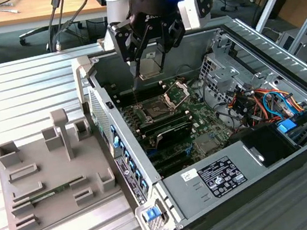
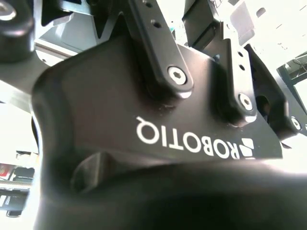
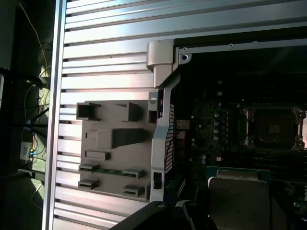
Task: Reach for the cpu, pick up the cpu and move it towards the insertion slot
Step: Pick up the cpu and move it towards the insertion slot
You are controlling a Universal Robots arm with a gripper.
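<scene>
My pincer (image 1: 146,56) holds the cpu (image 3: 238,201) clamped above the open computer case (image 1: 287,61), over the motherboard near the case's rear wall. The cpu hangs level, flat faces up and down, no long axis as it's square. The insertion slot (image 1: 157,109) sits just below, bracket open.

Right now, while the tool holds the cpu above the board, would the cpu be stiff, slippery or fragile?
Probably stiff: the cpu looks like a flat, metal-topped plate, unbent in the tool. Its smooth silvery top may slip under a loose grip. It is thin, so likely light.
</scene>
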